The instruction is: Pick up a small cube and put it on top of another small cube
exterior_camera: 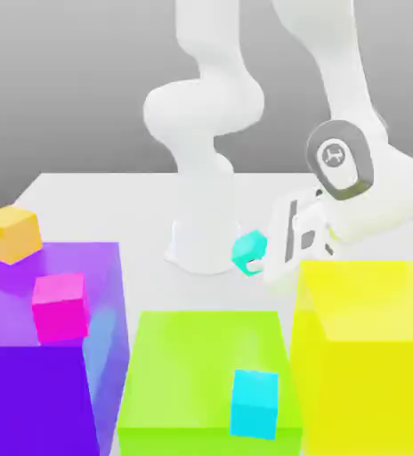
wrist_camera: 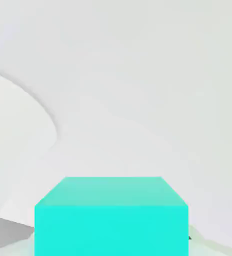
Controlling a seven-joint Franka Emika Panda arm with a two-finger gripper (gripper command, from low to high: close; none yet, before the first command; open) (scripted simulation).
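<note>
A small teal cube (exterior_camera: pixel 248 250) hangs at the tips of my gripper (exterior_camera: pixel 260 260), which is shut on it, in front of the arm's white base (exterior_camera: pixel 201 240). The hand is tilted sideways, just above the back left corner of the big yellow block (exterior_camera: pixel 366 356). In the hand view the teal cube (wrist_camera: pixel 111 220) sits close up, with the pale base and table behind it. A lighter sky-blue small cube (exterior_camera: pixel 254 403) rests on the big green block (exterior_camera: pixel 206 365), nearer the front than the held cube.
A big purple block (exterior_camera: pixel 45 356) stands at the exterior view's left with a magenta small cube (exterior_camera: pixel 59 305) on it. An orange small cube (exterior_camera: pixel 12 233) lies at its back edge. The three big blocks line the front, and white table (exterior_camera: pixel 112 191) lies behind them.
</note>
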